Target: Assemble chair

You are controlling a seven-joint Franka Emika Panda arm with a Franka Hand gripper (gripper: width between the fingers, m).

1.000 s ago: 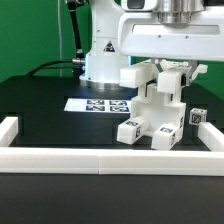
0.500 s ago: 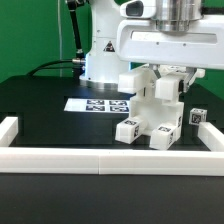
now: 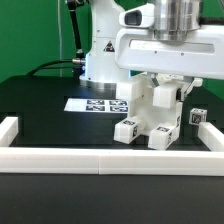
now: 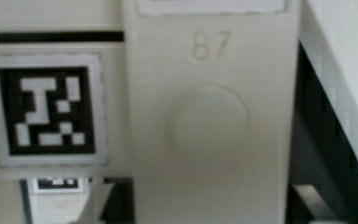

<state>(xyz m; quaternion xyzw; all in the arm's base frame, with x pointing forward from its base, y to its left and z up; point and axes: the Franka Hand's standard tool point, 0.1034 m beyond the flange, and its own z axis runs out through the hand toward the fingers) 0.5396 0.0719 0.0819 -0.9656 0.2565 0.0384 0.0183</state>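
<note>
- The low white border rail [image 3: 10, 128] starts at the left edge of the exterior view and runs along the lower part of the frame, in front of everything else.
- The marker board [image 3: 90, 104] lies flat on the black table [image 3: 40, 100], left of centre, well apart from the rail.
- The chair [image 3: 148, 118] stands right of centre as a partly built, blocky assembly, just behind the front rail.
  - Two tagged blocks at its base face the camera.
  - Its long axis runs roughly up and down the frame, from those blocks to its top under the arm's hand.
- The wrist view shows one flat white chair face very close, embossed with 87 above a round mark, and a tag [image 4: 48, 110] beside it.
- The gripper [image 3: 166, 90] sits in the upper right of centre, right at the chair's top.
  - The wide white hand housing leaves the fingers in view, partly open and gripping a white block at the chair's top.
- A small tagged block [image 3: 197, 117] rests near the chair on the exterior view's right, apart from it, probably a loose part not yet fitted.
- The step in hand looks like work on the chair's upper part, seating a piece.
- The next move calls for a straight, square action so the tall assembly does not tip on its small base.
</note>
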